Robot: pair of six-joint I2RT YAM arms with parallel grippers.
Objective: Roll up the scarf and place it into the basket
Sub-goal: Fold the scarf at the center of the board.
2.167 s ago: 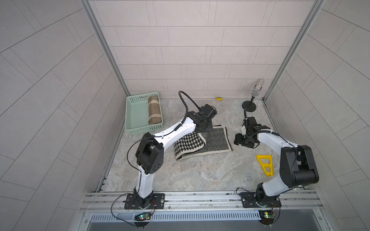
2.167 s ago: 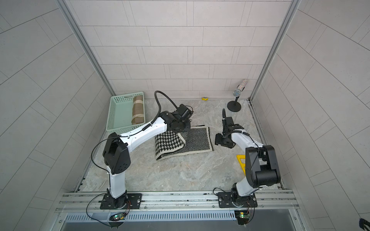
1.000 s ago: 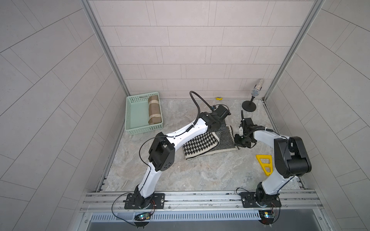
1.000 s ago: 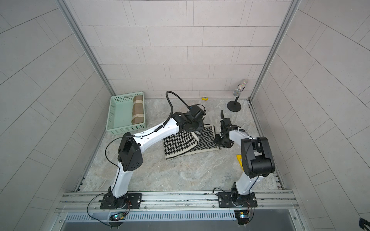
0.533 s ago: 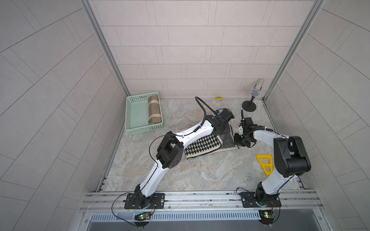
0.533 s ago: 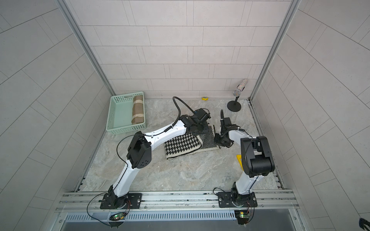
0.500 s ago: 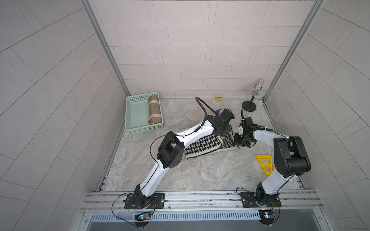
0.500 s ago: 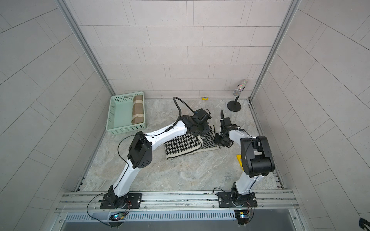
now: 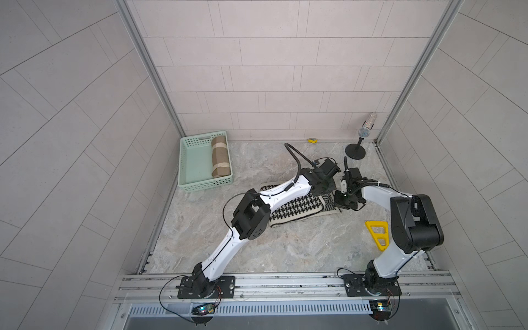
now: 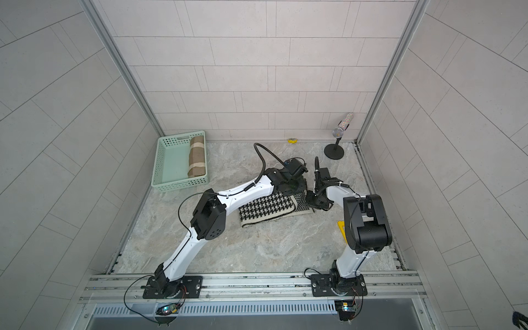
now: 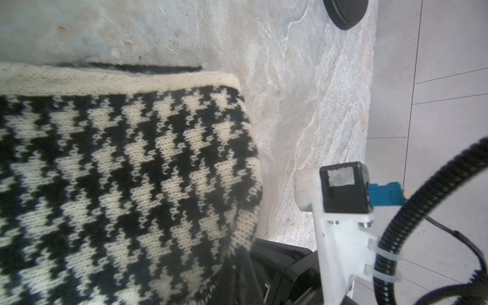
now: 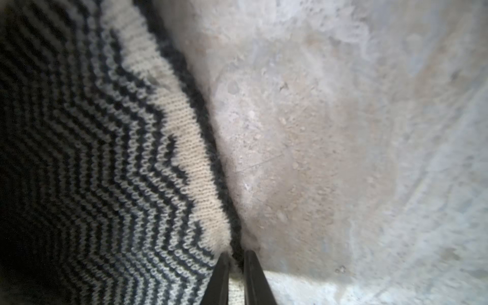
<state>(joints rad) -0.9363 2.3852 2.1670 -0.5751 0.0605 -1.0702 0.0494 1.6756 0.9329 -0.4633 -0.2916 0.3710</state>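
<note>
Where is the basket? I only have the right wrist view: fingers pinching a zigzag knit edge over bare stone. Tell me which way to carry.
Observer: The basket sits in the far-left corner of the table, well apart from the scarf.
Operator: Report what is in it.
Observer: A brown roll with pale bands lies inside, along the wall nearest the scarf.
</note>
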